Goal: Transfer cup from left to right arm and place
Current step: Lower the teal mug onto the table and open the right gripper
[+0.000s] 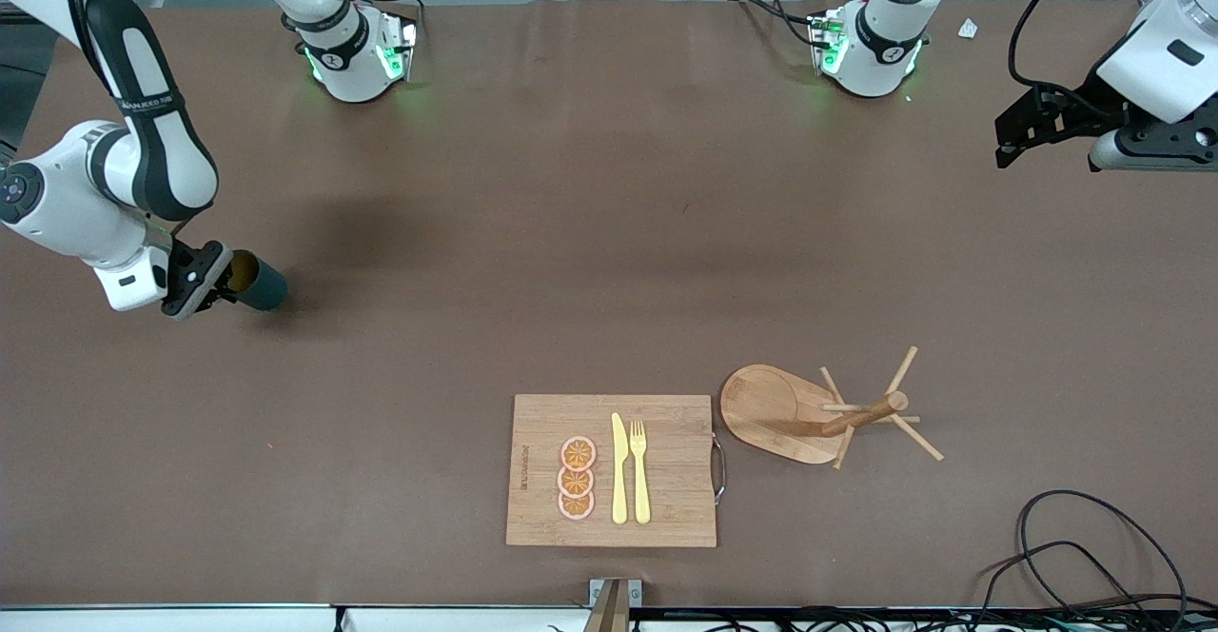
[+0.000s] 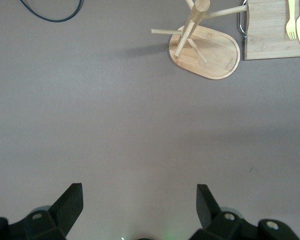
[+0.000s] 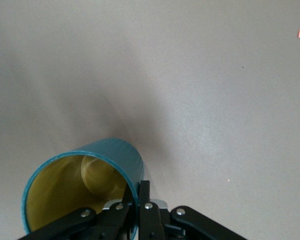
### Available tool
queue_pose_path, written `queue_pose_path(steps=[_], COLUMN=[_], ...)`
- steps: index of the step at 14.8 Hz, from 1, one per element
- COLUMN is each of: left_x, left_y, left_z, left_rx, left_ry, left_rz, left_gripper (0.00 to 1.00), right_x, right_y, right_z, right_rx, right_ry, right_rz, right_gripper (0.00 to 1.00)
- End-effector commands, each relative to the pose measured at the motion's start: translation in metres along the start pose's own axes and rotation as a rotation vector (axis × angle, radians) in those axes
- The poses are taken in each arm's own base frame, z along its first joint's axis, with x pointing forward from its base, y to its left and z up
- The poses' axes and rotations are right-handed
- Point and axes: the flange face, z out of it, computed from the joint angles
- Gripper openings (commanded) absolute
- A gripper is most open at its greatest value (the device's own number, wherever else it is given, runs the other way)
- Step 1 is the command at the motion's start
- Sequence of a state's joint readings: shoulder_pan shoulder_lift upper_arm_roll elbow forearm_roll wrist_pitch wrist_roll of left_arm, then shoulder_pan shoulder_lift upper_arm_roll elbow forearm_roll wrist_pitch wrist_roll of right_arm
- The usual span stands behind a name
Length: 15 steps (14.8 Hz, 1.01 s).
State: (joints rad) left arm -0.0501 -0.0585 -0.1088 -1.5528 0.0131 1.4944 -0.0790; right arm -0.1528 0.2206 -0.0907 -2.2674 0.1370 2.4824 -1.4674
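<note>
1. Already the cup (image 1: 257, 281) is with the right gripper (image 1: 211, 282), over the bare brown table (image 1: 590, 194) at the right arm's end. The fingers are clenched on the rim wall, one inside the yellow interior and one outside on the teal, as the right wrist view shows (image 3: 102, 200).
2. Notably, the cup's long axis runs upright, or nearly so, with its mouth toward the gripper and its base pointing down toward the table. No handle shows in either view.
3. Next along, nearer the front camera, lies a bamboo cutting board (image 1: 666, 508) carrying three orange slices (image 1: 577, 479), a yellow knife (image 1: 619, 470) and a yellow fork (image 1: 639, 470).
4. Just beside the board stands a wooden mug tree (image 1: 861, 417) on its oval base.
5. Lastly, the left gripper (image 1: 1023, 132) waits, released and empty, over the table at the left arm's end, well apart from the cup.
6. Judged from this, the handover looks done. Placing remains, and it turns on keeping the cup upright, base down, while letting go.
</note>
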Motion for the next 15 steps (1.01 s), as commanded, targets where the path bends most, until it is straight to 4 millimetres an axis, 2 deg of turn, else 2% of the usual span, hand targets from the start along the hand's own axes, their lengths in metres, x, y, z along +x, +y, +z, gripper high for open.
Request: queue_pose_path(steps=[1, 7, 8, 9, 12, 13, 15], left_x=[0.0005, 0.0005, 0.0005, 0.0005, 0.0004, 0.0007, 0.0002], left_y=[-0.0030, -0.0038, -0.0038, -0.0038, -0.0036, -0.0046, -0.0071], left_z=[-0.0038, -0.0022, -0.0022, -0.0022, -0.0022, -0.0024, -0.0030], left_rx=[0.000, 0.000, 0.000, 0.000, -0.001, 0.000, 0.000], left_ry=[0.011, 0.006, 0.006, 0.006, 0.006, 0.007, 0.007], left_rz=[0.017, 0.015, 0.015, 0.015, 0.015, 0.014, 0.009], left_gripper=[1.00, 1.00, 1.00, 1.00, 1.00, 1.00, 1.00], right_x=[-0.0111, -0.0113, -0.0111, -0.0093, -0.0083, -0.0091, -0.0081], right_y=[-0.0024, -0.0030, -0.0029, -0.0032, -0.0034, -0.0036, -0.0028], right_z=[0.0054, 0.0152, 0.0144, 0.0145, 0.0137, 0.0139, 0.0095], right_rx=[-0.023, -0.013, -0.015, -0.015, -0.012, -0.005, 0.011], right_ry=[-0.008, -0.014, -0.019, -0.026, -0.029, -0.030, -0.030], right_rz=[0.017, 0.012, -0.004, -0.019, -0.030, -0.029, -0.035], right_gripper=[0.00, 0.01, 0.13, 0.36, 0.78, 1.00, 1.00])
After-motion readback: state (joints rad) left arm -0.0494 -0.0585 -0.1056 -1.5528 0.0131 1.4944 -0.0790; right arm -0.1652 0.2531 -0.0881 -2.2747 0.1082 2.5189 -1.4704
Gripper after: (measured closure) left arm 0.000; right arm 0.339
